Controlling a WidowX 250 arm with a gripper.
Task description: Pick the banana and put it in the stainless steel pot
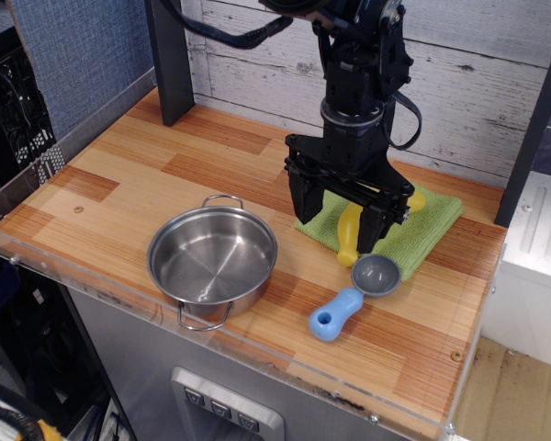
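Note:
The yellow banana (351, 227) lies on a green cloth (429, 227) at the right of the wooden table. My black gripper (335, 232) is lowered over it, open. One finger stands on each side of the banana's middle, and green cloth shows between the left finger (302, 204) and the fruit. The arm hides most of the banana; its stem end points to the front and its far tip shows at the right. The stainless steel pot (172, 230) stands empty to the left of the cloth, near the front edge, apart from the gripper.
A small grey scoop with a blue handle (347, 304) lies just in front of the cloth, close to the banana's stem end. A dark post (170, 57) stands at the back left. A white plank wall runs behind. A transparent lip (257, 358) edges the table's front.

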